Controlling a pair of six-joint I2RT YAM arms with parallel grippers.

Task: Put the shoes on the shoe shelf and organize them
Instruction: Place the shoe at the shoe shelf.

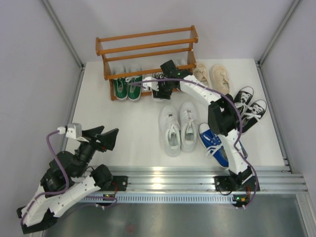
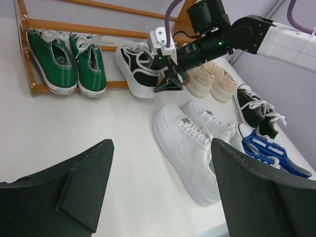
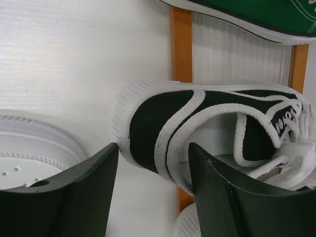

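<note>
Right gripper (image 1: 160, 91) at the black-and-white shoe (image 2: 136, 71), bottom tier of the shoe shelf (image 1: 148, 49)

Its jaws stand open around the heel, not clamped; the shoe's long axis points into the shelf, beside the green pair (image 1: 127, 88). The left gripper (image 1: 106, 138), open and empty, is well apart.

Glossy orange-brown wood on the shoe shelf (image 1: 146, 42). Matt canvas with ribbed rubber edging on the black-and-white shoe (image 3: 197, 123). Smooth leather-like finish on the plain white pair (image 2: 190, 143). Matt white table (image 1: 133, 128); brushed metal rail (image 1: 197, 180) at six o'clock.

Overhead view and both wrist views share the black-and-white shoe (image 3: 197, 128).
</note>
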